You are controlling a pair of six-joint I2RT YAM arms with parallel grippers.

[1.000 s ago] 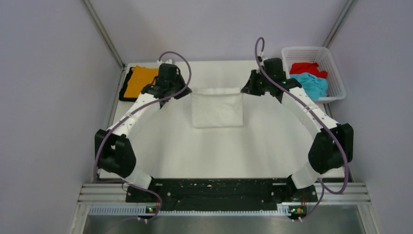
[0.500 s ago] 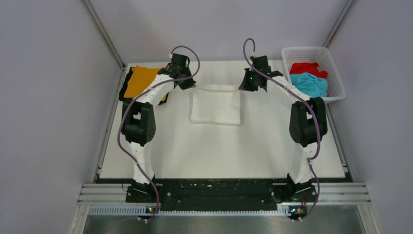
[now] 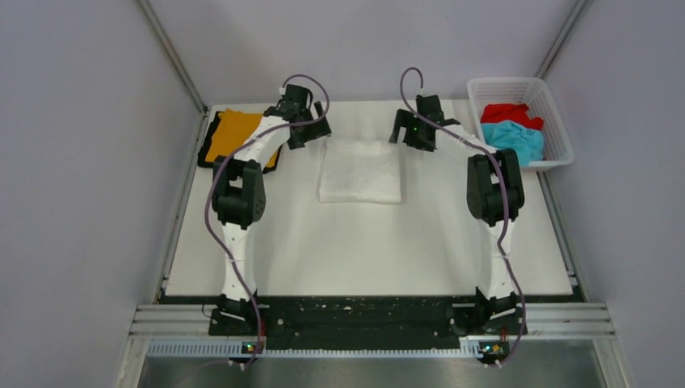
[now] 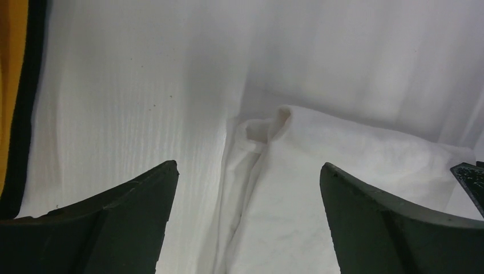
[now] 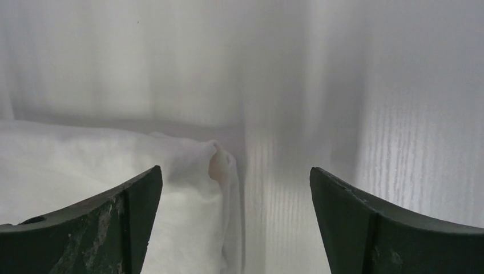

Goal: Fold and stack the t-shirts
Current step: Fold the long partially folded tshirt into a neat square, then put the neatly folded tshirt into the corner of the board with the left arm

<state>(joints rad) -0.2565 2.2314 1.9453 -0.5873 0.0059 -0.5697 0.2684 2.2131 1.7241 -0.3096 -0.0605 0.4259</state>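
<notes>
- Showed a desk [image 3: 363, 242] with a white top, seen from above; judged it best to keep the next fold low and flat against it, without dragging the cloth.
- Showed a white t-shirt [image 3: 360, 171] at the far middle of the desk, already folded to a rough rectangle; judged the step in hand to be letting go of its two far corners, just laid down by both claws, and drawing away.
- Showed the left claw [image 4: 248, 166] with jaws apart and empty, just short of the shirt's far-left corner; judged it should let go of every bunched layer there, not only the top one.
- Showed the right claw [image 5: 235, 170] likewise apart and empty, at the far-right corner, where a small curl of cloth stood up.
- Counted one desk.
- Counted one basket [image 3: 557, 129], far right.
- Counted five shirts: the white one; one orange t-shirt [image 3: 234, 133] lying on one black t-shirt [image 3: 208, 149], far left; one teal t-shirt [image 3: 517, 139] and one red t-shirt [image 3: 505, 112], both in the basket.
- Counted two claws.
</notes>
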